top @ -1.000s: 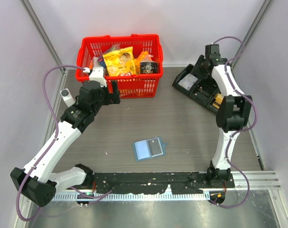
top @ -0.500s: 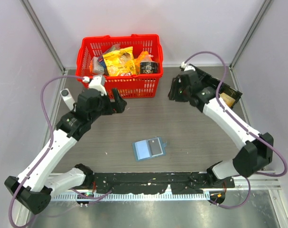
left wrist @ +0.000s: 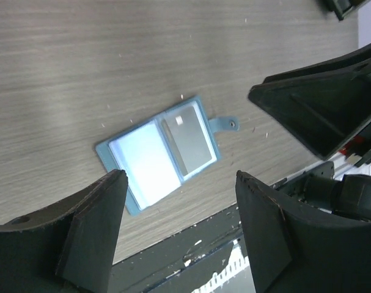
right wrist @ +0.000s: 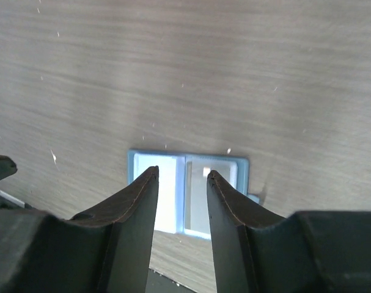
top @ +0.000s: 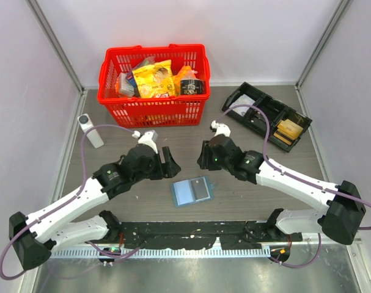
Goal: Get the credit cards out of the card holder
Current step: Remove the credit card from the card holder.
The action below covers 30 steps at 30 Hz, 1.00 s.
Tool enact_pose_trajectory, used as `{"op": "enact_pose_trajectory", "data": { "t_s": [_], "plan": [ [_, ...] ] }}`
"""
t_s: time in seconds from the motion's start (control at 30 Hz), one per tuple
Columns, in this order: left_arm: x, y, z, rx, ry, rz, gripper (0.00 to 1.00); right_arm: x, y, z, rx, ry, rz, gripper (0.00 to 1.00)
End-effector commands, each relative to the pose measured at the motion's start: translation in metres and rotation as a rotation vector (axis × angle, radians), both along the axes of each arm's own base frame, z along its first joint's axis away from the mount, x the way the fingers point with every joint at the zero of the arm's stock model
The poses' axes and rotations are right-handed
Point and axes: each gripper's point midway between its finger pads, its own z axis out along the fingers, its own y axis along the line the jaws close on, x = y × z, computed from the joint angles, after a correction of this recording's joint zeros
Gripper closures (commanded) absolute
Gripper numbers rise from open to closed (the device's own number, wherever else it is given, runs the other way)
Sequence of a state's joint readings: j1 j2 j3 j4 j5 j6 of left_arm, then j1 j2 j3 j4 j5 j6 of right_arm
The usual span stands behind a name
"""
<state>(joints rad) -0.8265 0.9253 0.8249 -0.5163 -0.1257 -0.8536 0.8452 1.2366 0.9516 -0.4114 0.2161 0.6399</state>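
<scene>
The card holder lies open and flat on the table, blue with pale insides. One half shows a grey panel; I cannot tell if it is one of the credit cards. Tan cards lie in the black tray. My left gripper hangs just left of the holder, jaws wide open and empty. My right gripper hovers just behind the holder, jaws open a little and empty, the holder showing between the fingers.
A red basket full of snack packets stands at the back left. The black compartment tray sits at the back right. A white upright object stands near the left wall.
Both arms have swung in toward the card holder. The left came from beside the basket, the right from over the black tray.
</scene>
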Motion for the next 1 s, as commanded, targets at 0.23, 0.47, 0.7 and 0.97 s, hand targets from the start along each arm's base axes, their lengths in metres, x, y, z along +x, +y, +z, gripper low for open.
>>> {"op": "enact_pose_trajectory", "data": {
  "t_s": [0.23,0.47,0.7,0.97],
  "plan": [
    [-0.007,-0.055,-0.053,-0.025,0.059,-0.002,0.39,-0.031,0.028,-0.051,0.128,0.073,-0.001,0.67],
    [-0.015,-0.068,-0.091,0.098,0.112,-0.044,0.57,-0.048,0.02,-0.092,0.076,0.151,-0.001,0.68],
    [-0.02,-0.066,-0.123,0.233,0.159,-0.061,0.58,-0.056,0.011,-0.114,0.014,0.198,-0.005,0.65],
    [-0.022,-0.044,-0.143,0.381,0.192,-0.032,0.59,-0.06,0.004,-0.127,-0.037,0.229,-0.009,0.64]
  ]
}}
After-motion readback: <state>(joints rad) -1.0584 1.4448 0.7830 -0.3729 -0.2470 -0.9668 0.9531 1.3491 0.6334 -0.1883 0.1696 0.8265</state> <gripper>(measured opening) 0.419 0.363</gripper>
